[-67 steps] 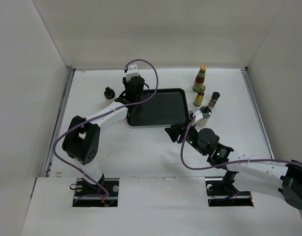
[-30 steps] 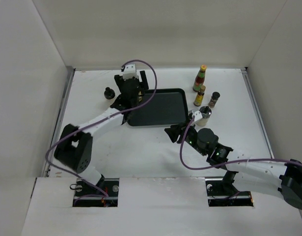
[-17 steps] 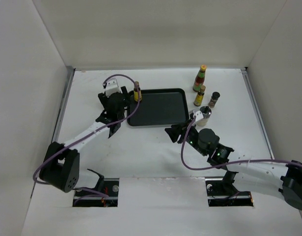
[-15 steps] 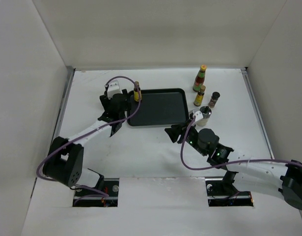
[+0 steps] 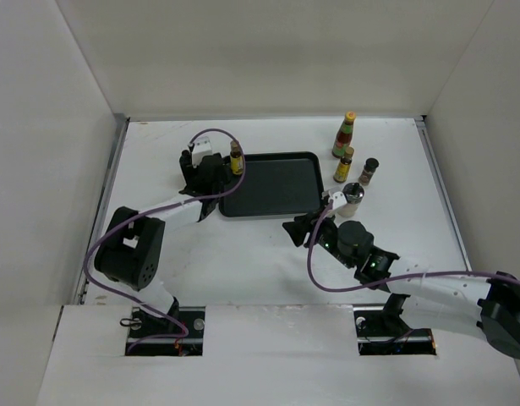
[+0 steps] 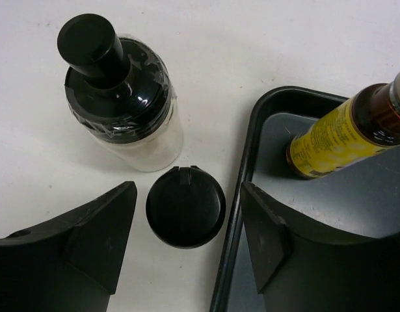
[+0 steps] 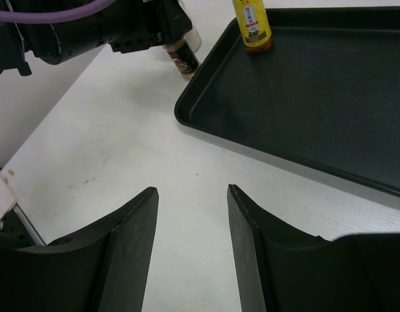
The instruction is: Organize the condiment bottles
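Showing the black tray (image 5: 276, 190) mid-table, carrying one amber bottle (image 6: 346, 133) upright in its far-left corner. Straddling the small dark-capped jar (image 6: 185, 207), just left of the tray, with the left gripper (image 6: 186, 188) spread and empty. Hanging the right gripper (image 7: 191, 190) equally parted near the tray's near edge. Probably handling as light, rigid, slick glass: taking hold across the body, below the cap.

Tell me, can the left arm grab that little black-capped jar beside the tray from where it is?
Probably yes: the left gripper is open, with the black-capped jar between its fingers. One finger hangs over the tray rim, which might catch it on the way down.
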